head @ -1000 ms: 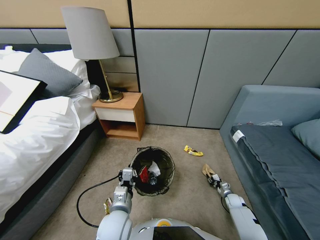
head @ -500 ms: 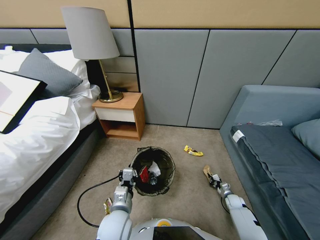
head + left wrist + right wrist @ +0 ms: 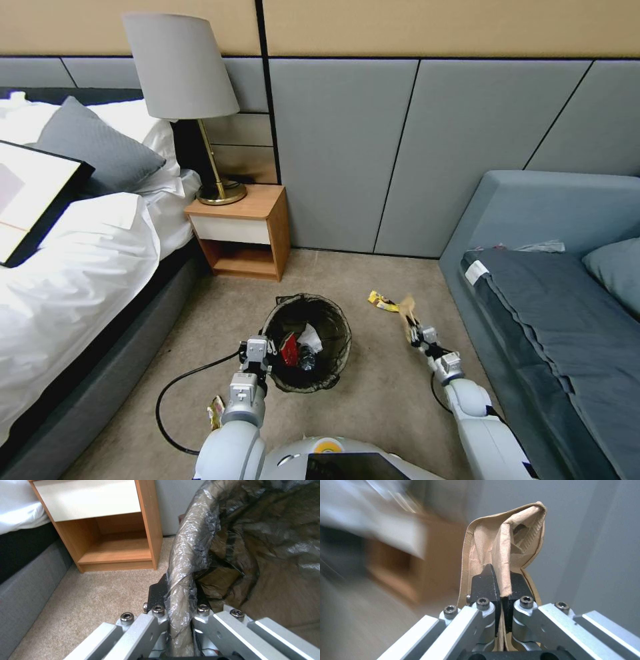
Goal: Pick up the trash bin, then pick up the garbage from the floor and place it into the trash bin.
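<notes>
1. The right gripper (image 3: pixel 501 590) is raised off the carpet (image 3: pixel 373 407), its jaws pinched on the lower edge of the crumpled brown paper (image 3: pixel 506 547). Only a thin fold is held, so the paper could be shaken loose by a fast swing.
2. The left gripper (image 3: pixel 176 597) is clamped on the bagged rim of the trash bin (image 3: pixel 307 340), near the nightstand (image 3: pixel 243 230). The thin liner could be torn, or the bin tilted, if the rim is pulled.
3. The tall, light paper could catch on the rim and fall outside if it is released too early.
4. A yellow wrapper (image 3: pixel 385 303) lies on the carpet beyond the paper and could be brushed aside.
</notes>
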You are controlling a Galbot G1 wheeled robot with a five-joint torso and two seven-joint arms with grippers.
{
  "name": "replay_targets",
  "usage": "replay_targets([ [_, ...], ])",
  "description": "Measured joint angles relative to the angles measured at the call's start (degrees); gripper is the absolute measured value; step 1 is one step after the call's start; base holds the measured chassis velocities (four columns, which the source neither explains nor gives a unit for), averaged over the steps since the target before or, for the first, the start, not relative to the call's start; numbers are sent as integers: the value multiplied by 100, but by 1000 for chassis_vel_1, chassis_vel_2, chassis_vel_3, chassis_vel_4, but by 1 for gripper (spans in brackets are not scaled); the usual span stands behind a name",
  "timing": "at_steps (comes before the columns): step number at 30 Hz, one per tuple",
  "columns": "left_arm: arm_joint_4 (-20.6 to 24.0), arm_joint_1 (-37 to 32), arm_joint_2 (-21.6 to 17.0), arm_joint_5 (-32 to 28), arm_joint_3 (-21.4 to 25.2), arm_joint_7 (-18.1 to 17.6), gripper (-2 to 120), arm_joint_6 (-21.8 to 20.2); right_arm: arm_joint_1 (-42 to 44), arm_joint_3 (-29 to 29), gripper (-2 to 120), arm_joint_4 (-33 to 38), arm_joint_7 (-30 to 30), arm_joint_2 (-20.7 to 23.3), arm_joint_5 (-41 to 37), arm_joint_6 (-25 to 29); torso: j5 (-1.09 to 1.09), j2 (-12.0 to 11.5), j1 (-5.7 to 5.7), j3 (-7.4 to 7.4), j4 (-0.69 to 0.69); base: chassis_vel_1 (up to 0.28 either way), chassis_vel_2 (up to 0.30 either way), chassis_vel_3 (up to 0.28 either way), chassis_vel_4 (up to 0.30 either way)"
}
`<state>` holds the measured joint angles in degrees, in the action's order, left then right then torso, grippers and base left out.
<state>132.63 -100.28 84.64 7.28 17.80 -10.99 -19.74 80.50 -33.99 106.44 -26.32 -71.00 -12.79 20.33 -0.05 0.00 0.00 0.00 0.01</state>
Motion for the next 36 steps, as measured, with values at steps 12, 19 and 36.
replay_targets([
  [12, -30, 24, -69, -17, -19, 22, 0, -2, 319, 1192, 0, 1533, -460, 723, -513, -243, 4, 0, 0, 0, -1, 0, 0, 0, 0],
  [19, -62, 41, -55, 5, -41, 29, 0, -2, 225, 2039, 0, 1232, -373, 694, 74, -310, 6, 0, 0, 0, -1, 0, 0, 0, 0],
  [36, -70, 36, -23, 43, -57, 38, 0, -2, 158, 2388, 0, 364, -382, 132, 505, -97, 5, 0, 0, 1, -1, 0, 0, 0, 0],
])
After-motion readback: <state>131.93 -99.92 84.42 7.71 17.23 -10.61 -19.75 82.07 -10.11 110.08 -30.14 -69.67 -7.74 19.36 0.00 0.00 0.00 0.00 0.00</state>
